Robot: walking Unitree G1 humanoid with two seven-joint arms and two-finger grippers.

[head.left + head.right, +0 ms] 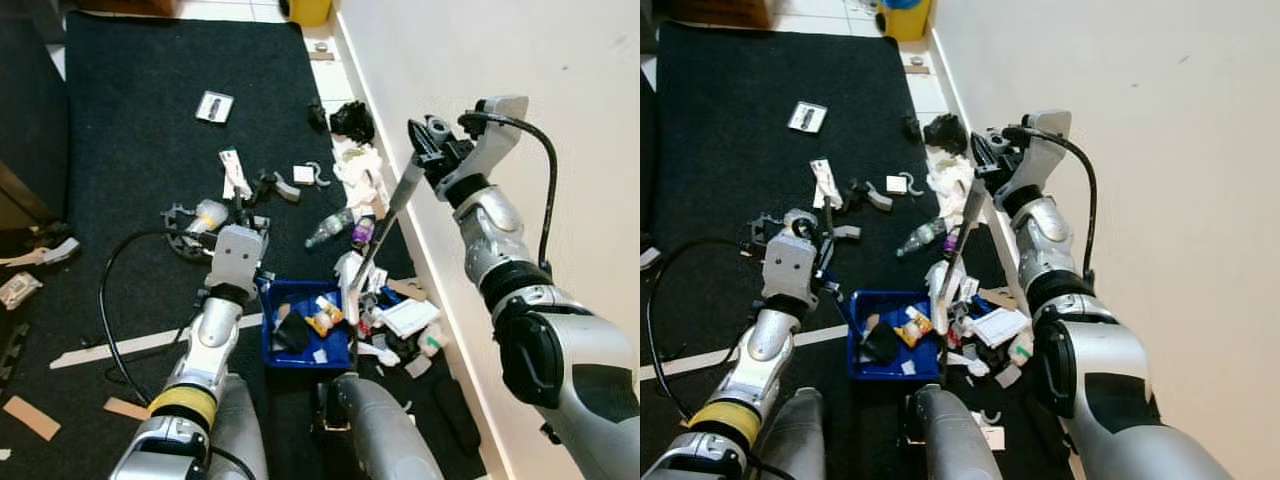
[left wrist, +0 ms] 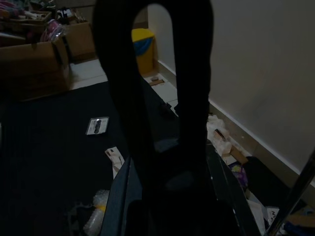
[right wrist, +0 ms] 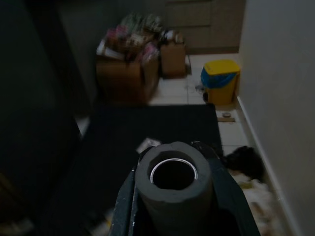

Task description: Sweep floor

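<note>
right hand point(image 1: 432, 150) clamped on broom handle point(image 1: 385, 215) | left hand point(image 1: 247, 212) gripping dustpan point(image 1: 305, 335) handle | broom head at litter beside pan

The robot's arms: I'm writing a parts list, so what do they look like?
Both arms are silver metal with black joint sections. The left arm has a yellow band near the elbow and a looping black cable. The right arm carries a black cable arching over its wrist. Each ends in a gripper with black fingers.

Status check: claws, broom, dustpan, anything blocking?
Right claw shut on broom handle. Left claw holds blue dustpan. Litter along wall, unswept.
</note>
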